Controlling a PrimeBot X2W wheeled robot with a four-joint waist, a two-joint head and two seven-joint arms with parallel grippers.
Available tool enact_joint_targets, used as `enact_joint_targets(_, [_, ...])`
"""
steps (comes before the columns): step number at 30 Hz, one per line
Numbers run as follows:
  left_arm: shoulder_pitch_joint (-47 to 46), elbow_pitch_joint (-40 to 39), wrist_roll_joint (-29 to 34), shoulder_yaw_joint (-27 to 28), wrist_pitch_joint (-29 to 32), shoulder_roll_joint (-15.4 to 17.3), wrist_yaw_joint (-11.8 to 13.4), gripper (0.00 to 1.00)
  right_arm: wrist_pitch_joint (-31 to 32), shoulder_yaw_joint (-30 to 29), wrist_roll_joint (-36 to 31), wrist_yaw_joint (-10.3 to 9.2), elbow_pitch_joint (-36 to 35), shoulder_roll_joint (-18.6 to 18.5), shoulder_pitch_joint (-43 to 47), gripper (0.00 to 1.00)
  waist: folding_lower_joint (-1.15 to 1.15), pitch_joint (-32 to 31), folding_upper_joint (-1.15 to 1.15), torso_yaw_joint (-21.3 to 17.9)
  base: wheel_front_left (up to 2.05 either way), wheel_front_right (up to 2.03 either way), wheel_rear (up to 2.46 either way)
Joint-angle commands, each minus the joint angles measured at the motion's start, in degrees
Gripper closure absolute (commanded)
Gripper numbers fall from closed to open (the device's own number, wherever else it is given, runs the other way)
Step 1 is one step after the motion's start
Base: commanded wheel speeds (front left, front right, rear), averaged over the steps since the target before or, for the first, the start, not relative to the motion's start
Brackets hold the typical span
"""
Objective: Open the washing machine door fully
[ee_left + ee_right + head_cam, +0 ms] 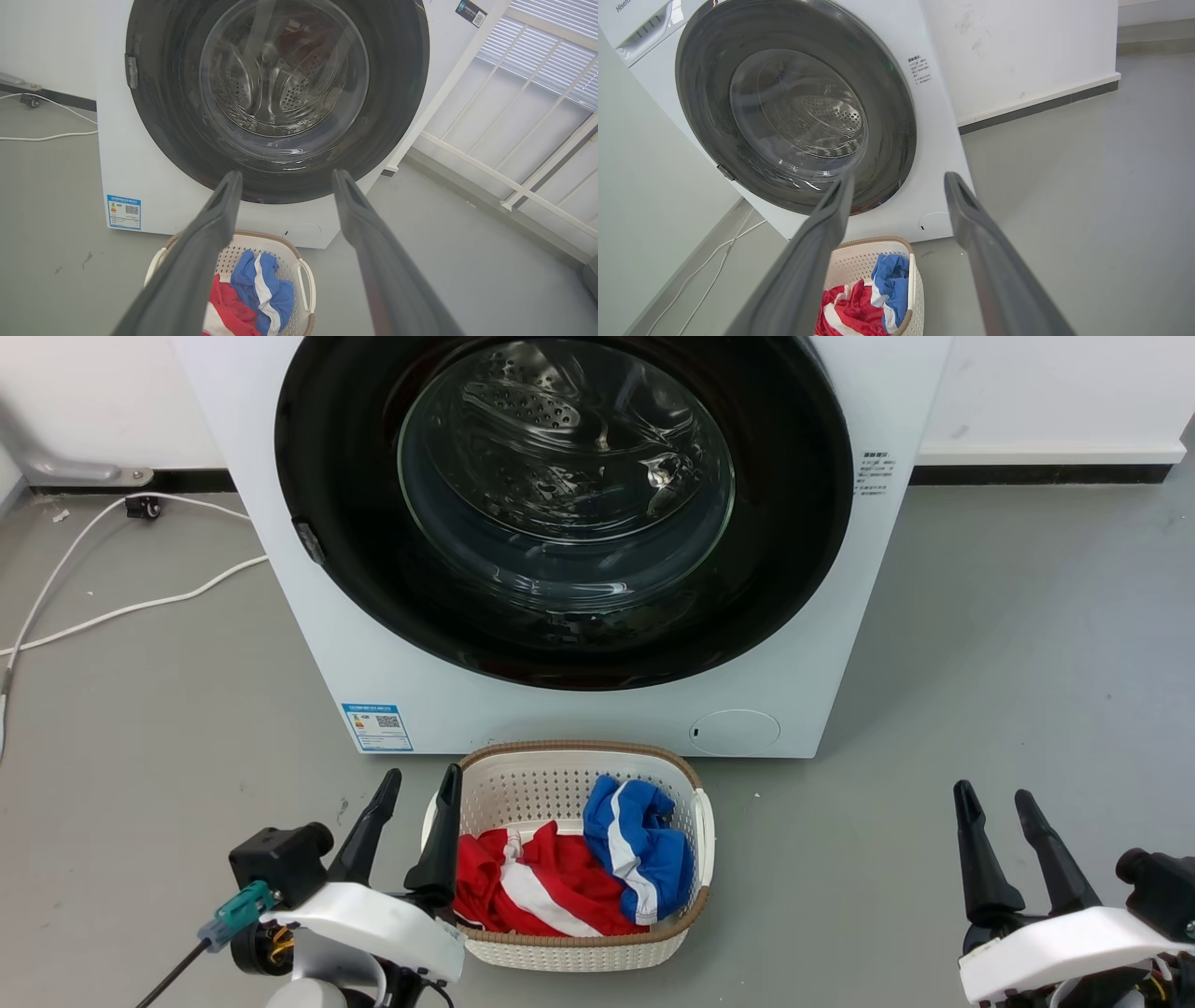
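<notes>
The white washing machine (280, 579) (126, 168) (936, 154) stands straight ahead on the grey floor. Its round glossy black washing machine door (794, 569) (392, 93) (896, 121) lies flat against the front, closed, with the steel drum showing through the glass bowl. A small latch tab sits on the door's left rim (309, 541). My left gripper (420, 789) (286, 179) is open at the lower left, well short of the door. My right gripper (995, 800) (899, 182) is open at the lower right, also apart from the machine.
A white laundry basket (523, 775) (306, 284) (864, 261) holding red and blue clothes sits on the floor right below the door, beside my left gripper. White cables (140, 607) trail over the floor on the left. A white railing (509, 182) stands to the machine's right.
</notes>
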Motion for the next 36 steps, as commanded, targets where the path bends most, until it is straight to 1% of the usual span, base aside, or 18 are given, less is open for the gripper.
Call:
enact_joint_targets(1, [-0.85,-0.30,1.75,-0.46,-0.66,0.42,0.09,0.00,-0.28,0.00,-1.89,0.11,-1.02,0.05,0.41,0.00,0.00,-0.03,0.00,0.02,0.00,0.00,0.00])
enact_joint_targets(13, [-1.02,0.81,8.80,-1.21,-2.33,1.09,1.26,0.00,-0.23,0.29,-9.36,0.12,-2.46,0.07,0.77,0.00,0.00,0.20,0.00,0.02,0.00,0.00,0.00])
enact_joint_targets(26, [-0.91,1.39,13.86,-0.45,-3.84,1.61,2.48,0.00,0.01,0.27,-15.60,0.12,-3.02,0.09,1.13,0.00,0.00,0.44,0.00,0.08,0.00,0.00,0.00])
enact_joint_targets(36, [-0.75,1.47,17.07,-0.27,-5.02,1.33,2.21,0.00,-0.30,0.35,-19.73,0.08,-3.69,0.11,1.84,0.00,0.00,0.52,0.00,0.33,0.00,0.00,0.00])
